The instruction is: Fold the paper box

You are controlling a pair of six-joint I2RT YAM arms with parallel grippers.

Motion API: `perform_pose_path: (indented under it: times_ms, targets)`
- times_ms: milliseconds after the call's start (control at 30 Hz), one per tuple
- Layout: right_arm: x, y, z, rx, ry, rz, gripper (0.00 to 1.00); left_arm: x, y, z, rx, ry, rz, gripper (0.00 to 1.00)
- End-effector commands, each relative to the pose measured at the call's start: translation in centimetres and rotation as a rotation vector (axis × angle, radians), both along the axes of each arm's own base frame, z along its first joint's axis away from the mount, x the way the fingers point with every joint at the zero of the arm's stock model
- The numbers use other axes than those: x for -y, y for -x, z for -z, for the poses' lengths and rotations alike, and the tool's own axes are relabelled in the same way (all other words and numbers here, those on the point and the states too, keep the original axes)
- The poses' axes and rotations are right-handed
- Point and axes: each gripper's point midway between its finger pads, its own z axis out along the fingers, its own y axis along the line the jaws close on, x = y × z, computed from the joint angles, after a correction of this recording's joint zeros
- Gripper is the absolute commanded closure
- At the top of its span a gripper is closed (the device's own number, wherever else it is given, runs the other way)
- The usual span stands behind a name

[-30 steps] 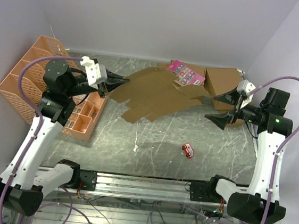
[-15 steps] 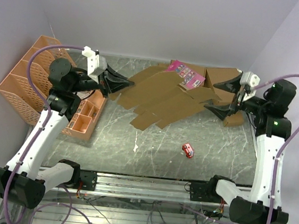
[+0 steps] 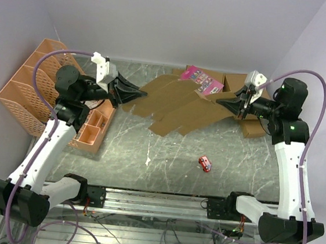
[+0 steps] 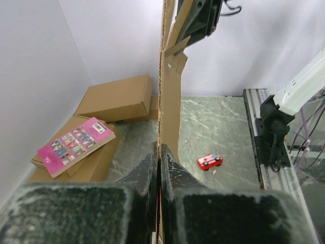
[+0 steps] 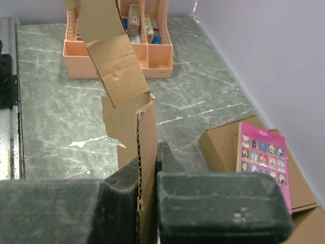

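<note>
The paper box (image 3: pixel 179 109) is an unfolded brown cardboard sheet with several flaps, held up off the table between both arms. My left gripper (image 3: pixel 138 94) is shut on its left edge, and in the left wrist view the sheet (image 4: pixel 170 96) rises edge-on from between the fingers (image 4: pixel 147 170). My right gripper (image 3: pixel 219 101) is shut on the sheet's right edge. In the right wrist view the corrugated edge (image 5: pixel 143 152) is pinched between the pads, with a flap (image 5: pixel 118 68) hanging further out.
Larger brown boxes (image 3: pixel 242 89) lie at the back right, one under a pink booklet (image 3: pixel 201 81). An orange organiser with compartments (image 3: pixel 38 88) stands at the left. A small red toy car (image 3: pixel 205 163) sits on the marble table (image 3: pixel 147 161) in front of the sheet.
The right gripper moved left to the sheet's right edge and closed on it. The left gripper kept its hold and moved only slightly to the right.
</note>
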Motion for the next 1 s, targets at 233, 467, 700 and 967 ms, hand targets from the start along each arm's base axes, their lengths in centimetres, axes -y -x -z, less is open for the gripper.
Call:
perform_pose_path:
  times_ms: [233, 467, 700, 967]
  targets:
    - [0.6, 0.9, -3.5, 0.065, 0.034, 0.041, 1.00, -2.0, -0.5, 2.4, -0.027, -0.071, -0.081, 0.32]
    - [0.2, 1.6, -3.8, 0.032, 0.021, -0.010, 1.00, -2.9, -3.2, 3.6, -0.041, -0.056, -0.182, 0.27]
    - [-0.1, 1.8, -4.3, -0.017, -0.014, -0.016, 1.00, -3.3, -4.6, 3.2, 0.052, 0.023, -0.245, 0.24]
    - [-0.8, 1.8, -4.7, -0.116, -0.082, -0.070, 1.00, -3.5, -4.3, 2.5, 0.119, 0.152, -0.267, 0.22]
